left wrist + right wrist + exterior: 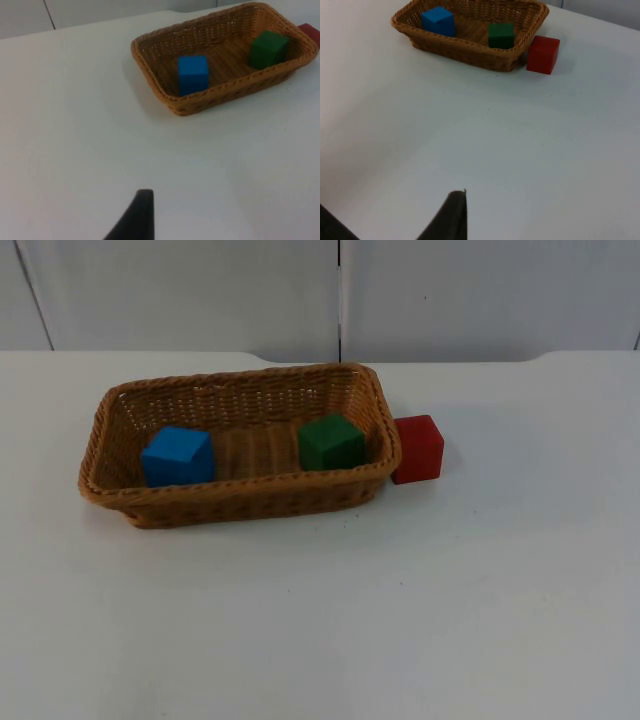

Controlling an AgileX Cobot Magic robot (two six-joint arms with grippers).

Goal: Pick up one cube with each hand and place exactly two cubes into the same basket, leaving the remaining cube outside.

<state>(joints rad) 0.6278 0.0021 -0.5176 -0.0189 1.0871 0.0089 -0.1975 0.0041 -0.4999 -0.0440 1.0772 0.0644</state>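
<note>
Both grippers wait apart from the basket (240, 502), holding nothing.

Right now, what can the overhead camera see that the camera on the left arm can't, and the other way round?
The top view alone shows the whole red cube beside the basket's end, plus the grey partition wall. The left wrist view alone shows a black fingertip of the left gripper over bare table, and just a corner of the red cube. Both show the blue cube and green cube inside the basket.
</note>
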